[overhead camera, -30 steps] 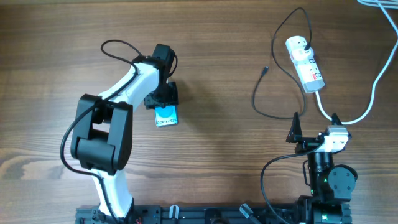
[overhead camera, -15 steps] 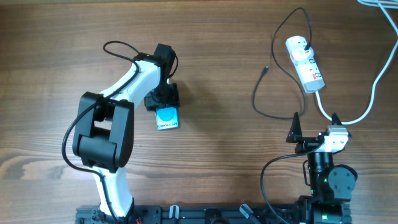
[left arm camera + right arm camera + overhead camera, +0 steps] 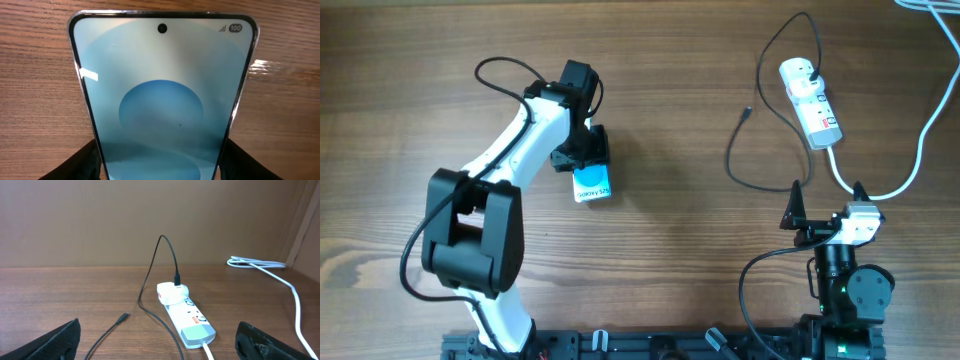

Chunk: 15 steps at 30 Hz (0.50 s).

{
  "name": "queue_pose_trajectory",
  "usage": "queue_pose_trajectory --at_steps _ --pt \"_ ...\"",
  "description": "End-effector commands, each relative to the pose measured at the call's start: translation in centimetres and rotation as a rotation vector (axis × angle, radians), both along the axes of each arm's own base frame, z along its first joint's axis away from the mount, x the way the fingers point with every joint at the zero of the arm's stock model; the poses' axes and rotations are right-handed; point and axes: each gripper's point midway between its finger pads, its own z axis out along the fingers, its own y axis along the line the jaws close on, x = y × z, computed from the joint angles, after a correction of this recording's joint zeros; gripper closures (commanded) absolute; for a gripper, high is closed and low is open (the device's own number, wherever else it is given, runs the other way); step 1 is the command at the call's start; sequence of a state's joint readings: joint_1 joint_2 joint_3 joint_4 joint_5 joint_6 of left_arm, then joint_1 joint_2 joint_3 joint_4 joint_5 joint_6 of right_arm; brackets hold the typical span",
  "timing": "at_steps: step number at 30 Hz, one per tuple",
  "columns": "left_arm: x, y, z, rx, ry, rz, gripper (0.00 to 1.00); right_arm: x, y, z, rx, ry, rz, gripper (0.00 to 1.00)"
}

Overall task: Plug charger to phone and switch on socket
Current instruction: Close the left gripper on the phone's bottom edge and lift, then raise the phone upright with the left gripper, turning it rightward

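Being clamped in the left gripper (image 3: 582, 160), the Galaxy S25 phone (image 3: 591, 184) is positioned well apart from the socket (image 3: 810, 103); the right gripper (image 3: 824, 206) is spread wide. Next, the charger tip (image 3: 747, 113) probably needs to be grasped.

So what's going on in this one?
The left gripper grips the phone by its sides, on the left of the table. The charger lies far to the right, its plug tip loose and its adapter in the power strip. The right gripper is open and holds nothing. The phone is not plugged in yet.
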<state>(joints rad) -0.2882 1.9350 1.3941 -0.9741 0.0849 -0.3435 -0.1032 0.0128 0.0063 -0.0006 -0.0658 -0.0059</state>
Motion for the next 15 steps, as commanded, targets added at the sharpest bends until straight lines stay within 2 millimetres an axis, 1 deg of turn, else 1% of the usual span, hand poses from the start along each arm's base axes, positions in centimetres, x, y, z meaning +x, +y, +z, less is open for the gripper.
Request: queue_pose_trajectory --at_steps 1,4,9,13,15 --pt "0.3 -0.9 1.8 -0.048 -0.031 -0.002 0.51 -0.1 -0.2 0.2 -0.014 -0.01 -0.012 0.0" --pt "0.0 -1.6 1.9 -0.089 -0.015 -0.005 0.51 -0.1 -0.2 0.2 -0.014 -0.01 -0.012 0.0" --pt "-0.6 -3.5 2.4 -0.204 0.021 -0.006 0.51 -0.1 -0.2 0.2 -0.014 -0.01 -0.012 0.0" --pt "-0.9 -4.7 2.8 -0.275 0.057 0.054 0.51 -0.1 -0.2 0.2 -0.014 -0.01 -0.012 0.0" --pt "-1.1 -5.7 3.3 -0.335 0.081 0.082 0.51 -0.1 -0.2 0.2 -0.014 -0.01 -0.013 0.0"
